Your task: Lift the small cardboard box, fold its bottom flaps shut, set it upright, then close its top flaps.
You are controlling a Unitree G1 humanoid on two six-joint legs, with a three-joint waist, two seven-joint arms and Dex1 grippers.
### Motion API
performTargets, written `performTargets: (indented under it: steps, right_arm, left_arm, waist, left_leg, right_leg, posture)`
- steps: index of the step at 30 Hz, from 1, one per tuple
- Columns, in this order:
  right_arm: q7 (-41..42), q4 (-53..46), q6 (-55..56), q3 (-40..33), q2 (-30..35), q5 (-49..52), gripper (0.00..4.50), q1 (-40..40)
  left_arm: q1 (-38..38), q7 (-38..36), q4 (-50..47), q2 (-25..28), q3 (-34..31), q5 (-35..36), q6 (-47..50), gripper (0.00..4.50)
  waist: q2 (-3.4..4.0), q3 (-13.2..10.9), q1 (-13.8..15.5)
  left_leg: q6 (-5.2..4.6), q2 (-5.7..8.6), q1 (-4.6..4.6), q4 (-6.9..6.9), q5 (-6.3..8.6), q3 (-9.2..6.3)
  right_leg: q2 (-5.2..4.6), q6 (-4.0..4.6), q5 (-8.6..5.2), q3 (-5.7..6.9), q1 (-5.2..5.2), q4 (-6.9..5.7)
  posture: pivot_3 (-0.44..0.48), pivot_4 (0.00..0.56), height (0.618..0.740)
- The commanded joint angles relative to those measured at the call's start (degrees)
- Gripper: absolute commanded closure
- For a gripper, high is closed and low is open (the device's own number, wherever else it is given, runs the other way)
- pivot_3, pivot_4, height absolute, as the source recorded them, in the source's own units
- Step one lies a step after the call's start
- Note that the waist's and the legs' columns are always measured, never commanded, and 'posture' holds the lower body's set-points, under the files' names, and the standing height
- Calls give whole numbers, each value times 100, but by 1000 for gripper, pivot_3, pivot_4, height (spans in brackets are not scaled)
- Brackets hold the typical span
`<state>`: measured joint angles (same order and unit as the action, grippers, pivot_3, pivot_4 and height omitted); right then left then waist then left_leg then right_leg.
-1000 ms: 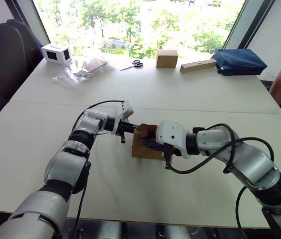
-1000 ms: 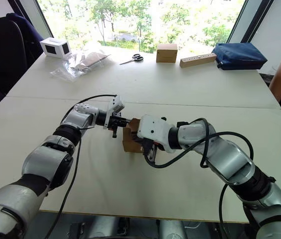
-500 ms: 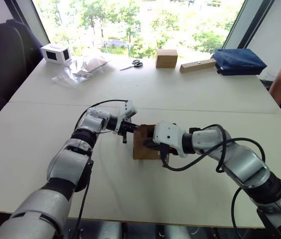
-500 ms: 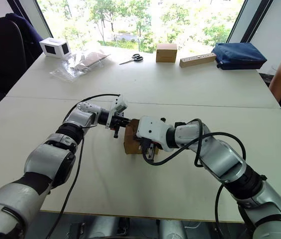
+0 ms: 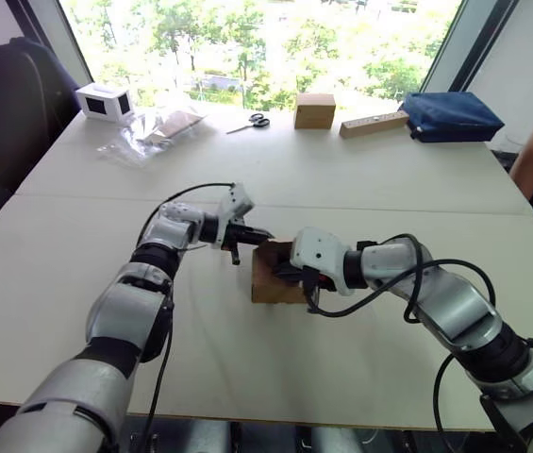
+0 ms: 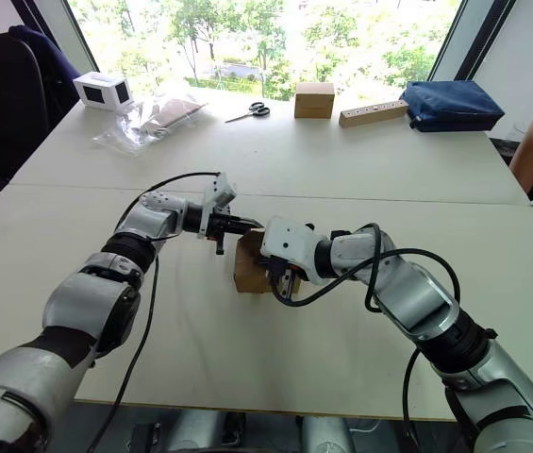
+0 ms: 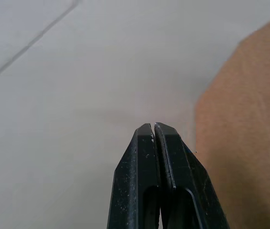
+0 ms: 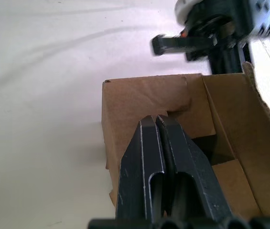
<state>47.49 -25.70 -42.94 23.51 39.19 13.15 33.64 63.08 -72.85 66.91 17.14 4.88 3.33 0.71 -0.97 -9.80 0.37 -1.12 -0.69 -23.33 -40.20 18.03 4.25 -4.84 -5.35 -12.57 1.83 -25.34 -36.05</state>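
Right gripper (image 8: pixel 156 119) pushed deeper over small cardboard box (image 5: pixel 271 280) since a second ago — fingers pressed together, empty, tip inside open top. Left gripper (image 6: pixel 252 225) likewise closed, empty, just beside box's far-left corner. Box mid-counter (image 5: pixel 360 189), between both grippers.

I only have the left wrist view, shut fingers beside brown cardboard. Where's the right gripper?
Observer: The right gripper is shut, its fingers over the open top of the small cardboard box.
Operator: Is the box on the table?
Observer: Yes, it rests on the white table.
Operator: And where does my left gripper sit against it?
Observer: The left gripper is at the box's far upper edge, pointing toward the right arm.
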Motion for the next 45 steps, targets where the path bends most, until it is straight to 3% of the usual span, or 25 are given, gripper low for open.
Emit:
performTargets:
  steps: [1,3,5,9,14,17,23,35,39,42,45]
  right_arm:
    - [81,-177,20,-315,-34,118,4500,104]
    - [108,-197,24,-316,-91,159,4500,93]
    - [99,-180,41,-298,-160,146,4500,78]
    - [85,-97,95,-271,-266,83,4500,70]
    - [100,-28,162,-230,-372,60,4500,27]
    - [135,73,251,-224,-380,28,4500,-18]
    - [161,184,339,-192,-398,-33,4500,-68]
    - [150,98,250,-361,-359,-34,4500,-64]
    - [326,-117,3,-940,-311,502,4500,54]
    - [157,115,-144,-1824,-724,1226,4500,367]
    - [89,409,113,-1694,-635,884,4500,507]
  left_arm:
    - [7,21,-462,505,-572,439,266,4432]
    - [-283,-307,-1279,742,-686,712,810,4432]
    - [-841,-555,-2712,1002,-675,1082,1700,4432]
    - [-1845,-522,-5052,1453,-635,1693,3116,4432]
    - [-2770,-211,-6986,1894,-717,2361,4336,4432]
    - [-3094,94,-7660,1920,-699,2666,4720,4432]
    - [-3378,395,-8063,1911,-310,2708,4711,4432]
    - [-3480,603,-7551,1799,207,2436,4067,4432]
    - [-3484,576,-7433,1802,320,2385,3908,4432]
    - [-3495,596,-7394,1764,385,2370,3835,4432]
    - [-3499,616,-7390,1747,400,2379,3811,4432]
  waist:
    - [-1,0,-28]
    - [0,0,-65]
    - [1,0,-106]
    - [2,1,-116]
    - [2,1,-95]
    - [2,1,-92]
    - [2,1,-96]
    - [2,1,-96]
    - [2,1,-89]
    - [3,1,-92]
    - [3,2,-97]
  left_leg:
    - [0,0,0,0,0,0]
    - [0,-5,-1,1,0,0]
    - [1,-13,0,4,0,-1]
    - [24,-18,-1,6,-13,0]
    - [7,-15,2,4,-3,-2]
    - [7,-14,3,4,-3,-2]
    - [7,-13,5,4,-4,-1]
    - [7,-11,5,5,-4,1]
    - [7,-11,5,5,-4,0]
    - [7,-12,5,5,-4,0]
    - [7,-14,8,6,-4,-1]
  right_leg:
    - [1,0,0,0,-1,0]
    - [4,0,0,0,-3,-2]
    - [3,0,0,1,-2,-4]
    - [-1,0,0,-2,0,-8]
    - [-7,1,-1,-4,1,-3]
    - [-7,1,-1,-4,2,-3]
    - [-5,1,-1,-4,2,-3]
    - [-3,2,-1,-4,3,-2]
    - [-4,2,-1,-4,3,-1]
    - [-4,2,-1,-4,4,-2]
    - [-3,2,-1,-3,5,-3]
  posture:
    - [0,150,740]
    - [0,150,740]
    - [0,150,740]
    - [0,150,740]
    - [0,150,740]
    - [0,150,740]
    - [0,150,740]
    - [0,150,740]
    - [0,150,740]
    - [0,150,740]
    - [0,150,740]
